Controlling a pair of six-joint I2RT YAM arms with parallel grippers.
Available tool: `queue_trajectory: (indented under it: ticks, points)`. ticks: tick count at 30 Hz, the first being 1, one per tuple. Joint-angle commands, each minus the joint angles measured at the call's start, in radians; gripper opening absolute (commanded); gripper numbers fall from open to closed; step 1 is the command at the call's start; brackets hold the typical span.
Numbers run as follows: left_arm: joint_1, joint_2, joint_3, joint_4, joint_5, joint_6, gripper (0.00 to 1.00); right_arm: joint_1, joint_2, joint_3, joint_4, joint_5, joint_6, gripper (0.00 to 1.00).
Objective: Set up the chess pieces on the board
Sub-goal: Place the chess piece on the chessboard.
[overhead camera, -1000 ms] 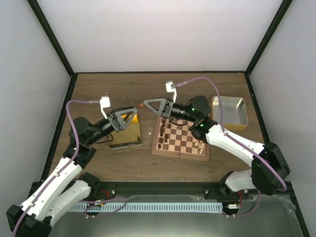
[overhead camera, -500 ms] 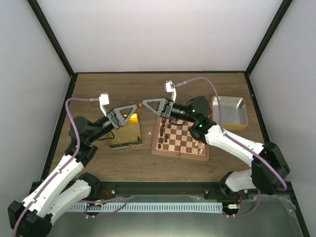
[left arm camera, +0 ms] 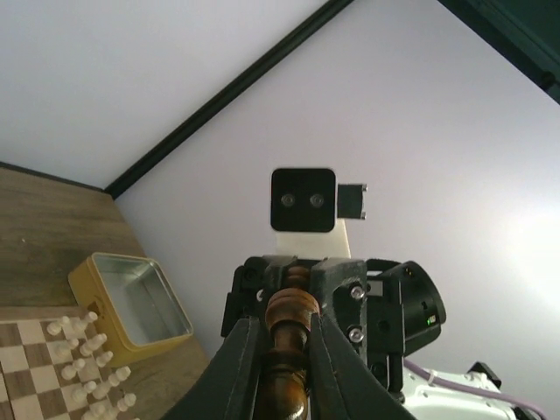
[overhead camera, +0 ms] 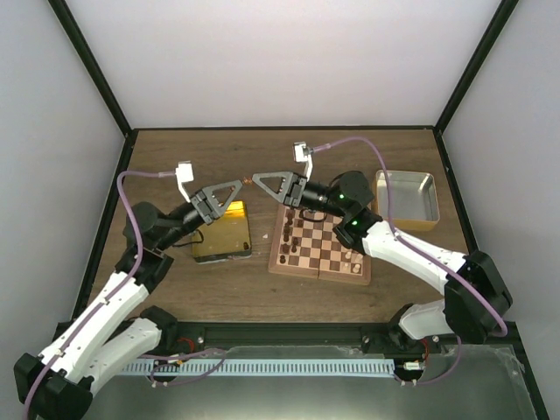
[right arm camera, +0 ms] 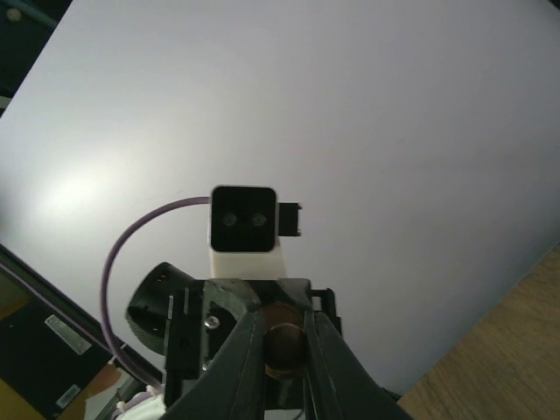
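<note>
- Brown wooden table (overhead camera: 367, 150), white walls around it.
- Left gripper (overhead camera: 241, 184) and right gripper (overhead camera: 256, 185) meet tip to tip above the table's middle, both clamped on one dark chessman (left arm camera: 288, 350).
- Board (overhead camera: 320, 263) carries pale chessmen (left arm camera: 88, 366).
- Gold tin (overhead camera: 224, 234) sits left of the board and empty silver tin (overhead camera: 408, 198) near the right edge; the gold tin's contents cannot be told.

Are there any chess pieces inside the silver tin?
No, the silver tin shows only its bare shiny bottom in the left wrist view.

left fingers (left arm camera: 238, 367) block right fingers (right arm camera: 325, 354) head-on, free table (overhead camera: 201, 157) beyond both
</note>
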Motion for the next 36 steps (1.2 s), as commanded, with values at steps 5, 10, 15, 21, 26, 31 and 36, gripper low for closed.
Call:
queue_trajectory:
  ticks: [5,10,15,21,26,31,36]
  points:
    - [0.002,0.019,0.102,-0.267,-0.125,0.161,0.04,0.008,-0.082,0.085,-0.343,0.314,-0.254,0.04]
    - [0.001,0.096,0.231,-0.632,-0.295,0.389,0.04,0.008,-0.131,0.087,-0.659,0.592,-0.501,0.03]
    - [0.002,0.216,0.317,-0.816,-0.426,0.528,0.04,0.018,-0.177,-0.013,-0.898,0.756,-0.608,0.03]
    - [0.003,0.35,0.329,-0.855,-0.362,0.564,0.06,0.029,-0.229,-0.194,-0.954,0.787,-0.588,0.03]
    - [0.003,0.424,0.328,-0.853,-0.302,0.558,0.06,0.029,-0.108,-0.19,-0.908,0.727,-0.584,0.03]
    - [0.003,0.445,0.318,-0.851,-0.276,0.552,0.06,0.029,0.021,-0.152,-0.877,0.716,-0.576,0.03]
    - [0.003,0.447,0.305,-0.845,-0.273,0.551,0.06,0.029,0.1,-0.116,-0.875,0.7,-0.573,0.03]
